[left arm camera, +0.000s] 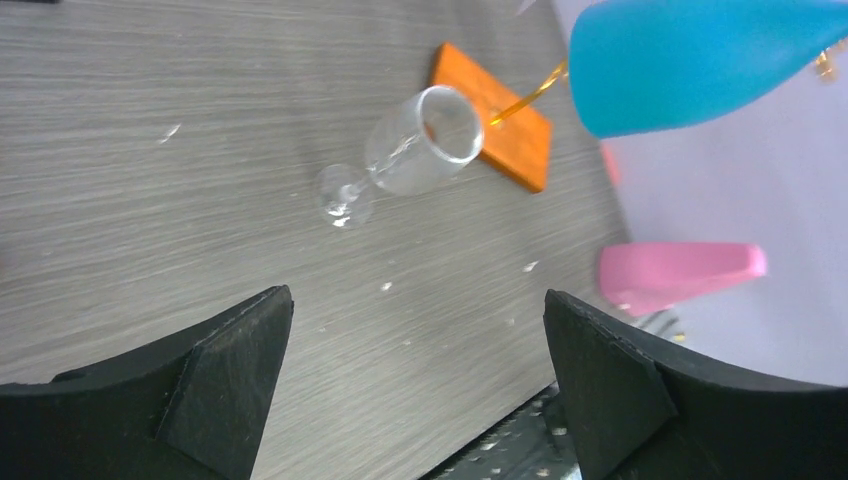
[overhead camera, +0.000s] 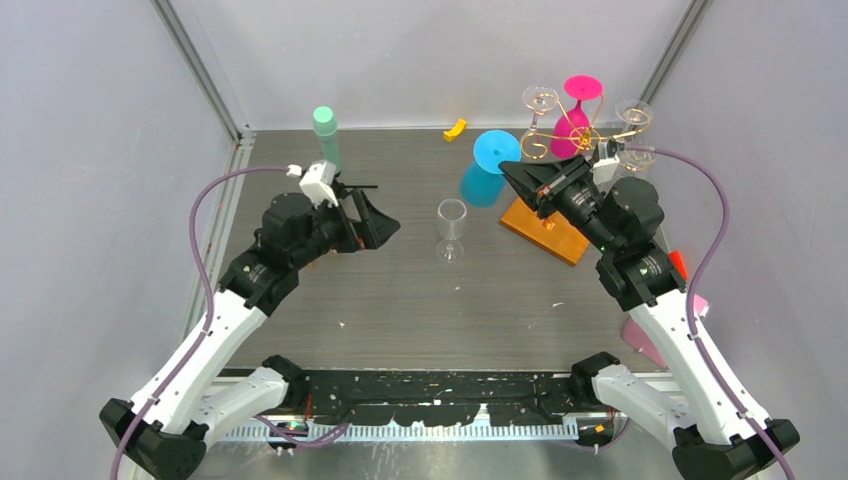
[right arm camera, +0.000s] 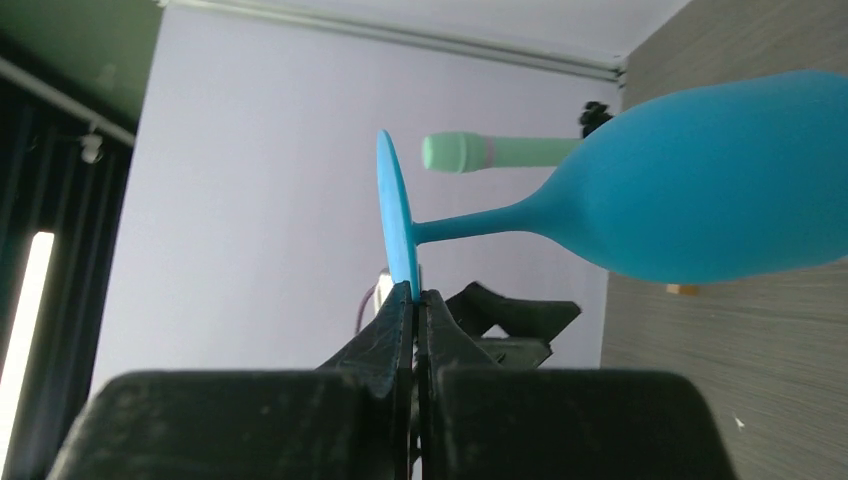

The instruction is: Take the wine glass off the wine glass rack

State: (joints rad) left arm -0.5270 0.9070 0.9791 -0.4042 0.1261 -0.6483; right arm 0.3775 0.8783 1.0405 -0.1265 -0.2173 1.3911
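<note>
Two grippers: right gripper (right arm camera: 412, 298) clamped on foot rim of inverted blue wine glass (right arm camera: 700, 190), near wine glass rack (overhead camera: 535, 228); left gripper (left arm camera: 417, 305) wide, empty. One clear glass (overhead camera: 451, 225) upright on table (overhead camera: 400, 290).

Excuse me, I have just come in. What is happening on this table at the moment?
The right gripper is shut on the edge of the foot of a blue wine glass, which it holds upside down, left of the gold wine glass rack and apart from its arms. A pink glass and several clear glasses hang on the rack. The left gripper is open and empty, pointing toward a lone clear glass that stands upright on the table.
</note>
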